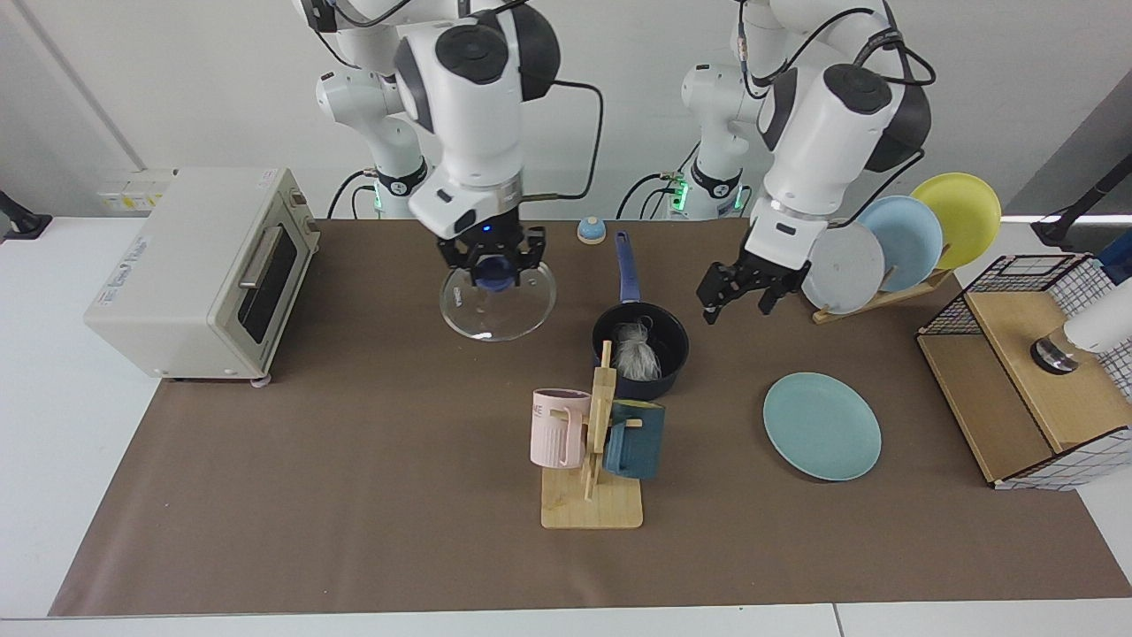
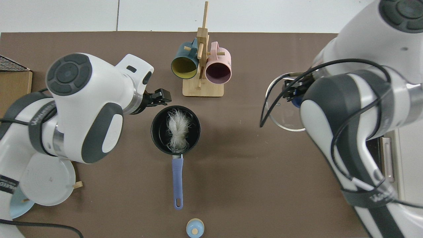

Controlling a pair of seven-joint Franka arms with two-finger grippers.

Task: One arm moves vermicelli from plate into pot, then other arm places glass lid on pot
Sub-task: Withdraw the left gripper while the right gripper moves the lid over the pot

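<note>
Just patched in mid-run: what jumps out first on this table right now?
The right gripper holds the glass lid by its blue knob in the air, between the toaster oven and the pot. The vermicelli sits in the pot, and the left gripper hangs open beside it, with the teal plate bare.

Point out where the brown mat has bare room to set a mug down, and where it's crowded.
Bare: the wide stretch between the toaster oven and the mug rack, and the strip in front of the teal plate. Crowded: around the pot, with the rack touching close in front and the right gripper carrying the glass lid nearby.
</note>
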